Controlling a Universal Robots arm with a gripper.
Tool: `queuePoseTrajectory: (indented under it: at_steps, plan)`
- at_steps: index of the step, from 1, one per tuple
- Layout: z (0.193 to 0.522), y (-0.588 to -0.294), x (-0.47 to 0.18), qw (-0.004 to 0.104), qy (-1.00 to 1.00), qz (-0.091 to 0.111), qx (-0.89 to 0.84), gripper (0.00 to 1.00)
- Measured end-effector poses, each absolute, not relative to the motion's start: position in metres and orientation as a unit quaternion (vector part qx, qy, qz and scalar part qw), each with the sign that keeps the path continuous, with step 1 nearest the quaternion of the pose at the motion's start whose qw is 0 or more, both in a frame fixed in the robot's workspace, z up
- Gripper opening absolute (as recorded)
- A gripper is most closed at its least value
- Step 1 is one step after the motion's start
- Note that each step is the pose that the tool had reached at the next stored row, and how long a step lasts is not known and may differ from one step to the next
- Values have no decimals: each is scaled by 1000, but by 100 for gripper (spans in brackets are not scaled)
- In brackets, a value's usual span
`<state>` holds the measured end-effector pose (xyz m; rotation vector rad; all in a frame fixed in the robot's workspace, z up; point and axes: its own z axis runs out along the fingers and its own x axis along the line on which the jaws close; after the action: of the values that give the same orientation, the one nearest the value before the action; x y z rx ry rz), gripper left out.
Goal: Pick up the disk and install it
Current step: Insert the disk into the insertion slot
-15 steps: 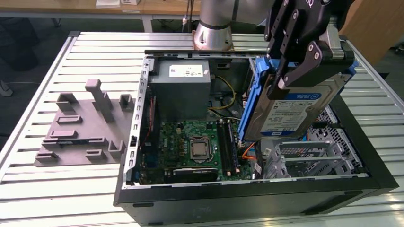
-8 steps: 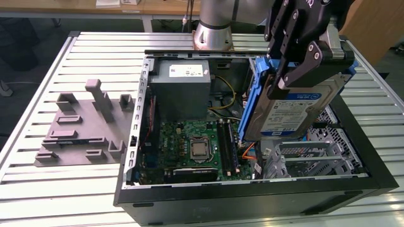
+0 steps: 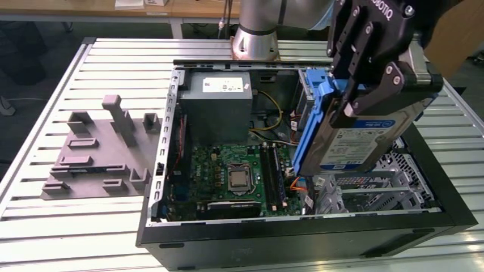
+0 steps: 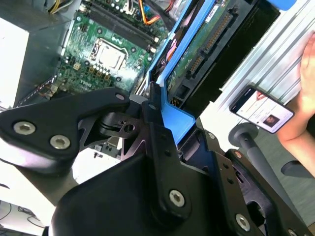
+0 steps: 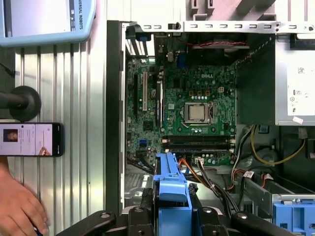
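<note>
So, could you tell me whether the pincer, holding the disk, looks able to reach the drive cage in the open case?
Probably yes: the pincer grips the disk right above the drive cage, and nothing lies between them.

I log white lettering on gripper (image 3: 378, 93) casing and dark lettering on pendant (image 5: 47, 19) rim; print on disk (image 3: 361, 144) label and grey box (image 3: 219, 105) sticker too fine to read.
</note>
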<state>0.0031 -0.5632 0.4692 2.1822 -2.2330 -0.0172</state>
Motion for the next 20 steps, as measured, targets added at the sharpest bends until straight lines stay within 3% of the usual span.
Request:
queuePoseTrajectory:
  at_steps: [20]
  plan:
    - [467,-565,27,10,-715,-6,699,36]
